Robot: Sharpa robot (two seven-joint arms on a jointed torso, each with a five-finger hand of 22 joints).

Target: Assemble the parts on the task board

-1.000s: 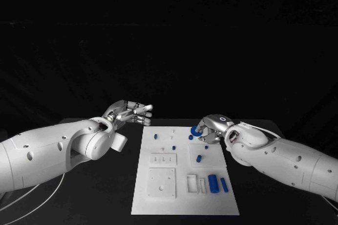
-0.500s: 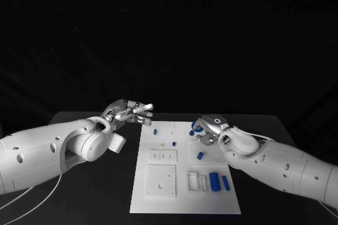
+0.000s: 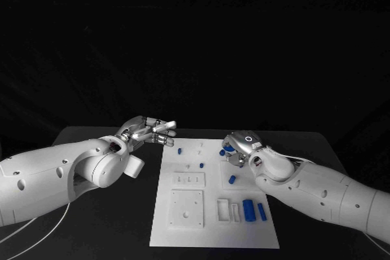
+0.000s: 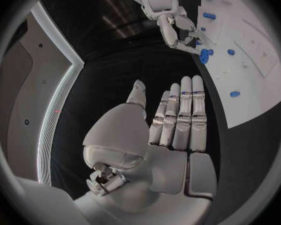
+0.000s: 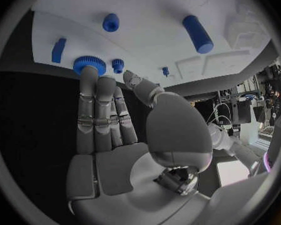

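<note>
The white task board lies on the black table. The left hand hovers just beside the board's far left corner, fingers apart, holding nothing. The right hand reaches over the board's far right part, beside a small blue part. Two blue cylinders lie near the board's near right corner.

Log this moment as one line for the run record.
left hand: empty, beside task board | right hand: fingers touching blue gear at board's far edge | grasp: cannot tell
</note>
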